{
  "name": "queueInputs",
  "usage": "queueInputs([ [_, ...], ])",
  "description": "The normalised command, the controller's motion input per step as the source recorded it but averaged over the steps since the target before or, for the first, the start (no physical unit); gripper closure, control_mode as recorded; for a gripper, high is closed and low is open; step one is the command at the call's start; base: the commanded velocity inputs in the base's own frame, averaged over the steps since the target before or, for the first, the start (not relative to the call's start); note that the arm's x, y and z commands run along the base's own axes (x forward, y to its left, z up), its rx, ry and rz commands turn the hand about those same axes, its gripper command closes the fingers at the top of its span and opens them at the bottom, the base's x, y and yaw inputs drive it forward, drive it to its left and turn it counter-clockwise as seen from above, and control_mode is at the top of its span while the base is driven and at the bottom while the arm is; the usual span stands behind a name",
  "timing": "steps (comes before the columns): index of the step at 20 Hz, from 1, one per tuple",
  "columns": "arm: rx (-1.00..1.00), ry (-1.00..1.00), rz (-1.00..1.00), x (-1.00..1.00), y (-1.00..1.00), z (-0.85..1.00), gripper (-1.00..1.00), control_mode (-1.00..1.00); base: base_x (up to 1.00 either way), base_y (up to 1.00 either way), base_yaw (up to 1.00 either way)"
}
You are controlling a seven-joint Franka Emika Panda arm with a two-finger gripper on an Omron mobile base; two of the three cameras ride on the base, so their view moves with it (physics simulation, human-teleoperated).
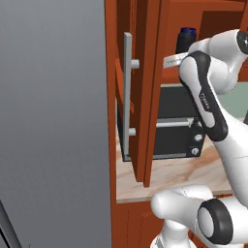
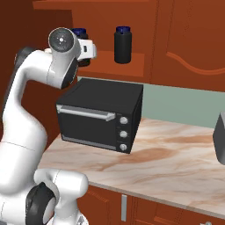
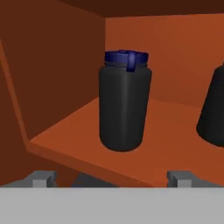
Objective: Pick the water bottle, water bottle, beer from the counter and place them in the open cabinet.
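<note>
One water bottle point(image 3: 124, 105), black with a dark blue lid, stands upright on the shelf of the open cabinet point(image 3: 65, 140). My gripper point(image 3: 111, 179) is open just in front of the shelf edge, with nothing between its fingers and a gap to the bottle. A second water bottle point(image 3: 214, 109) stands further right on the same shelf. From the right base view, this second bottle point(image 2: 122, 45) stands free and the first bottle point(image 2: 80, 33) is half hidden behind my hand. A bottle's lid point(image 1: 187, 33) peeks over my arm. The beer is out of view.
The cabinet door point(image 1: 140, 97) hangs open with its grey bar handle point(image 1: 127, 92). A black oven point(image 2: 103, 116) sits on the marble counter point(image 2: 176, 162) below the shelf. A dark grey object point(image 2: 219, 136) stands at the counter's right edge. A grey wall point(image 1: 53, 121) rises at left.
</note>
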Motion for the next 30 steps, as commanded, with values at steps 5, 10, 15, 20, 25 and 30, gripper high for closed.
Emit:
queueInputs([
  [5, -0.01, -0.04, -0.01, -0.99, -0.23, 0.13, -1.00, -1.00, 0.00, 0.00, 0.00],
  [10, 0.00, -0.02, -0.05, -0.96, -0.32, -0.30, -1.00, -1.00, 0.00, 0.00, 0.00],
  [15, 0.00, -0.08, -0.05, -1.00, -0.45, -0.26, -1.00, -1.00, 0.00, 0.00, 0.00],
  [20, 0.00, 0.00, -0.13, -0.85, -0.43, -0.01, -1.00, -1.00, 0.00, 0.00, 0.00],
  [25, 0.00, 0.00, -0.18, -0.55, -0.36, -0.08, -1.00, -1.00, 0.00, 0.00, 0.00],
  [30, 0.00, 0.00, -0.08, -0.10, -0.08, -0.09, -1.00, -1.00, 0.00, 0.00, 0.00],
])
